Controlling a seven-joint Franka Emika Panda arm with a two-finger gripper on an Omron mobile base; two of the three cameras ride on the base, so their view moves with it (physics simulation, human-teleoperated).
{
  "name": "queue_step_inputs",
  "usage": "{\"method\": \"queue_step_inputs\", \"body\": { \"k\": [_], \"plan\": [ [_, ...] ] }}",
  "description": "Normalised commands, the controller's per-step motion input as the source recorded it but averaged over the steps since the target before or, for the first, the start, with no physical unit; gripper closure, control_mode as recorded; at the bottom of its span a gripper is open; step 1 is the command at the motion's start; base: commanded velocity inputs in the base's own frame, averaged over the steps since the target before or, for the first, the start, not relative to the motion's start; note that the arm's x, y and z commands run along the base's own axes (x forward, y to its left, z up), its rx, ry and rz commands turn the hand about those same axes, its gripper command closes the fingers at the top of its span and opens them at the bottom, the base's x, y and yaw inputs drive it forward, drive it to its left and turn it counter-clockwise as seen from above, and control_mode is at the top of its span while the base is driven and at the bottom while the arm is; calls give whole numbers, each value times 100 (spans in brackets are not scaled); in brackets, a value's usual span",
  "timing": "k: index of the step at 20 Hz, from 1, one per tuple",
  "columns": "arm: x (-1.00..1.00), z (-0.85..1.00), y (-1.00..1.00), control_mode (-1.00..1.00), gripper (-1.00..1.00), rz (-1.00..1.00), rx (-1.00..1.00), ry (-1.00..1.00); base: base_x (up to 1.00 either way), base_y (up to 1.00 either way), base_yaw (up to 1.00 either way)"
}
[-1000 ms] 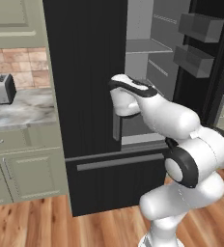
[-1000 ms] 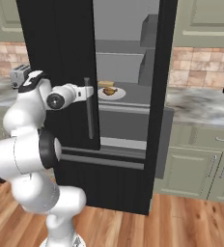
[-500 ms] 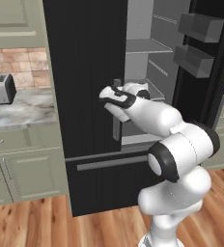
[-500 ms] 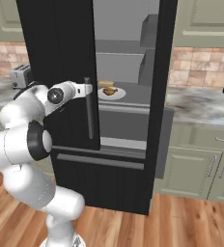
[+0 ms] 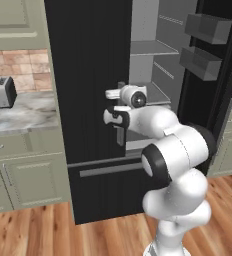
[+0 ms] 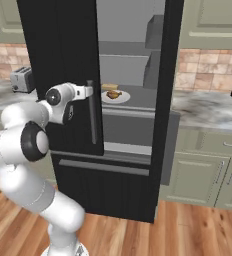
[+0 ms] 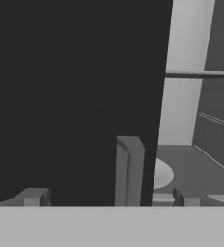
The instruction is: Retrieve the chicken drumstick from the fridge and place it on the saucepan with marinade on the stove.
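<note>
Black fridge door (image 6: 63,60) before drumstick (image 6: 113,94)

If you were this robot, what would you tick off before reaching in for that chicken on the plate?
1. Right fridge door open: ok, the pale shelved interior shows.
2. Chicken drumstick located: ok, it lies on the white plate on a shelf, beside a paler tan piece.
3. Gripper open and empty: ok, its tips stand wide apart with nothing between them.
4. Path to the plate clear: not ok, the closed left door's grey handle stands right in front of the hand.
5. Hand lined up with the opening: not ok, it mostly faces the black door.
6. Saucepan ready on the stove: cannot tell.
</note>
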Motion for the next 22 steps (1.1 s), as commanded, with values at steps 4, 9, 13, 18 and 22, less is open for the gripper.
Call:
{"method": "queue_step_inputs", "body": {
  "k": [4, 9, 13, 18, 22],
  "plan": [
    [13, -30, -24, -100, -100, 0, 2, -10, 0, 0, 0],
    [23, -15, -30, -100, -100, 0, 5, -8, 0, 0, 0],
    [29, -1, -28, -100, -100, 0, 4, -5, 0, 0, 0],
    [43, 0, -17, -100, -100, 0, 1, -2, 0, 0, 0],
    [48, -3, -10, -100, -100, 0, 0, -1, 0, 0, 0]
  ]
}}
